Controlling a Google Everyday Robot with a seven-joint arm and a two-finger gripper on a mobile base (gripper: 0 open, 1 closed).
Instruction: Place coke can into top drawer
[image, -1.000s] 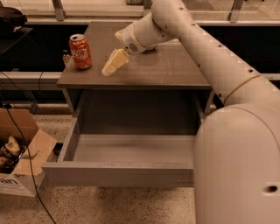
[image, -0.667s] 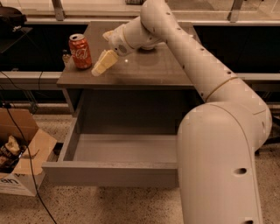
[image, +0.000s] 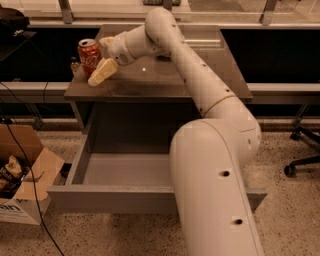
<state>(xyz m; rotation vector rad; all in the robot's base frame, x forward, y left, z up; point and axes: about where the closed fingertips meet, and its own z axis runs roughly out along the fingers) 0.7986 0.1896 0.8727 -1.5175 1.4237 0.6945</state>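
Note:
The coke can (image: 88, 54) stands upright at the left edge of the brown cabinet top (image: 165, 75). My gripper (image: 100, 58) is right beside the can on its right, open, with one cream finger (image: 101, 73) low in front of the can and the other by its top. It holds nothing. The top drawer (image: 107, 196) is pulled out below the cabinet top, and its light grey inside holds nothing that I can see. My arm reaches over the drawer's right part and hides it.
A small dark object (image: 75, 65) sits just left of the can at the cabinet edge. An open cardboard box (image: 22, 180) with a cable stands on the floor to the left. A chair base (image: 300, 162) is at the right.
My gripper has moved left across the cabinet top and now sits right beside the can. The can and the drawer have not moved.

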